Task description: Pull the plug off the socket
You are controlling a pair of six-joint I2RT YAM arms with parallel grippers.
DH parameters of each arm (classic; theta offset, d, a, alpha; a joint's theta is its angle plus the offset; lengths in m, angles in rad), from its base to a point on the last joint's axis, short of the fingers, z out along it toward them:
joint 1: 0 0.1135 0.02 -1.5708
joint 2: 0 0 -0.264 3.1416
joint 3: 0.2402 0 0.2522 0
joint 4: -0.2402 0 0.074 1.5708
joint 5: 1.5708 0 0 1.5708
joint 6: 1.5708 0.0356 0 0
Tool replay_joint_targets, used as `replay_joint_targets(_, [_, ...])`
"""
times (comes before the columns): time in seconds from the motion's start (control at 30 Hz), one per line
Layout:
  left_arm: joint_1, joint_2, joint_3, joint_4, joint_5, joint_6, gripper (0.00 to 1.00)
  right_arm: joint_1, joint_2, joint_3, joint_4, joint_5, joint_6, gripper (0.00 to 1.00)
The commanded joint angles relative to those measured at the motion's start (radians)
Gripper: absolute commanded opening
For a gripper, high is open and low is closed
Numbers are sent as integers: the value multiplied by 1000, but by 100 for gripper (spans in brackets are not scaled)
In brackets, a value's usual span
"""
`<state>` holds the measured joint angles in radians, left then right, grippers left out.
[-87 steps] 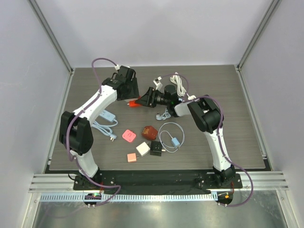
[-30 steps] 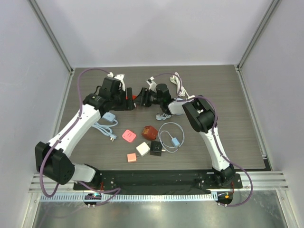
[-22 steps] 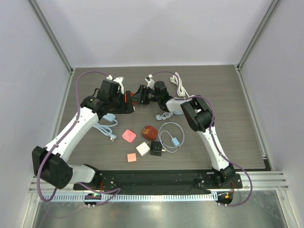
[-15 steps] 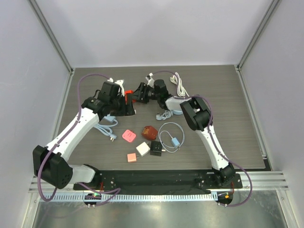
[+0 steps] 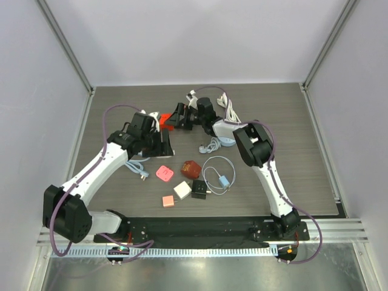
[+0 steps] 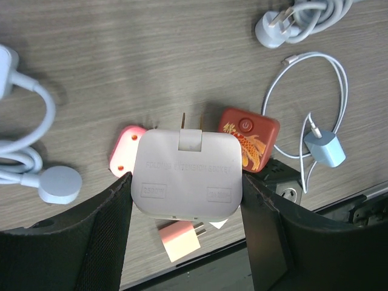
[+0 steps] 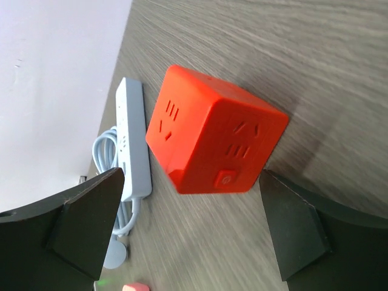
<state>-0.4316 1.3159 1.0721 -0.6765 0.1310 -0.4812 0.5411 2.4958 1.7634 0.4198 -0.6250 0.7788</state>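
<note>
The plug is a white folding adapter (image 6: 187,176) with its two prongs showing at its far edge. My left gripper (image 6: 187,203) is shut on it and holds it above the table; in the top view the left gripper (image 5: 154,138) sits left of centre. The socket is a red cube (image 7: 218,145) lying on the wooden table with its slots bare. In the top view the cube (image 5: 165,117) lies just left of my right gripper (image 5: 177,119). My right gripper (image 7: 193,200) is open, its fingers wide apart on either side of the cube without touching it.
A light blue power strip (image 7: 134,139) with a coiled cable lies left of the cube. Near the middle lie a pink adapter (image 5: 164,173), a dark red adapter (image 5: 190,168), a white cube (image 5: 182,190), a black adapter (image 5: 199,189), a salmon plug (image 5: 168,200) and a blue charger (image 5: 224,180). A white cable bundle (image 5: 229,109) lies at the back.
My left gripper has drawn back toward the near left with the white plug, which has come off the red cube. The cube now lies on the table between my right gripper's open fingers.
</note>
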Motion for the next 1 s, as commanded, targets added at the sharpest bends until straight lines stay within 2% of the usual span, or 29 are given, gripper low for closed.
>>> replay_joint_targets(0.0, [1, -61, -56, 61, 45, -34, 0, 2, -112, -24, -133, 50, -114, 100])
replay_joint_targets(0.1, [1, -60, -101, 103, 36, -60, 0, -1, -187, -50, -246, 112, -191, 100])
replay_joint_targets(0.2, [-18, -53, -112, 149, 26, -66, 0, -1, -320, -137, -254, 175, -208, 100])
replay_joint_targets(0.37, [-70, 0, -98, 228, -27, -72, 0, -1, -572, -344, -253, 214, -188, 100])
replay_joint_targets(0.6, [-99, 86, -116, 365, -79, -106, 0, -12, -947, -649, -400, 330, -223, 100])
replay_joint_targets(0.8, [-102, 160, -101, 390, -192, -83, 0, -21, -1221, -838, -547, 442, -228, 100])
replay_joint_targets(0.9, [-110, 198, -116, 438, -199, -76, 1, -36, -1357, -921, -556, 452, -190, 100])
replay_joint_targets(0.97, [-119, 215, -136, 469, -197, -70, 5, -47, -1442, -949, -556, 447, -168, 100])
